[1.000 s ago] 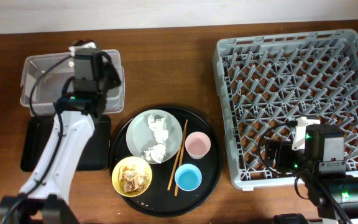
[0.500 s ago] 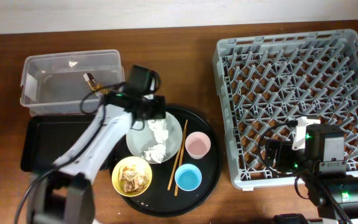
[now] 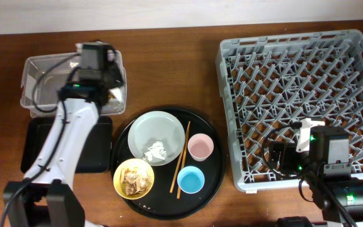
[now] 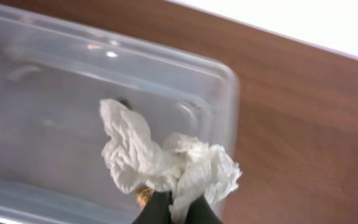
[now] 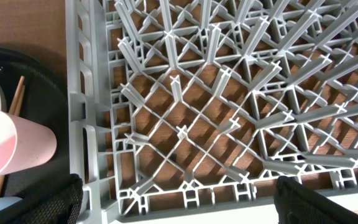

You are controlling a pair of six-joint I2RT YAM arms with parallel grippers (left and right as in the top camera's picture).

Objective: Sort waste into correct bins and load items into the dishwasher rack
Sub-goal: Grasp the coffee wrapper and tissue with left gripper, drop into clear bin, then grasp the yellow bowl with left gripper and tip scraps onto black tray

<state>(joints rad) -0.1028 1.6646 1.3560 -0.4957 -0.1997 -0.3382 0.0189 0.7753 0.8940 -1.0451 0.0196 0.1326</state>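
Observation:
My left gripper (image 4: pixel 178 211) is shut on a crumpled white napkin (image 4: pixel 160 162) and holds it over the right end of the clear tub (image 4: pixel 55 93). In the overhead view the left gripper (image 3: pixel 108 90) sits above the tub (image 3: pixel 43 82). The shallow black tray (image 3: pixel 36 148) lies in front of the tub. The pale plate (image 3: pixel 150 129) holds one more napkin (image 3: pixel 155 150). The yellow bowl (image 3: pixel 133 178) holds brown food scraps. The pink cup (image 3: pixel 200 147), blue cup (image 3: pixel 190 180) and chopsticks (image 3: pixel 181 157) lie beside it. My right gripper (image 5: pixel 179 205) is open and empty over the grey rack's (image 5: pixel 229 93) near-left corner.
The plate, bowl, cups and chopsticks all sit on a large round black tray (image 3: pixel 213 183) between the bins and the rack (image 3: pixel 295 94). The pink cup (image 5: pixel 11 149) and chopsticks (image 5: pixel 11 106) show at the left of the right wrist view.
My left arm swung from the tub to the plate, took hold of a napkin and carried it back over the tub. One napkin is left on the plate. The right arm has not moved.

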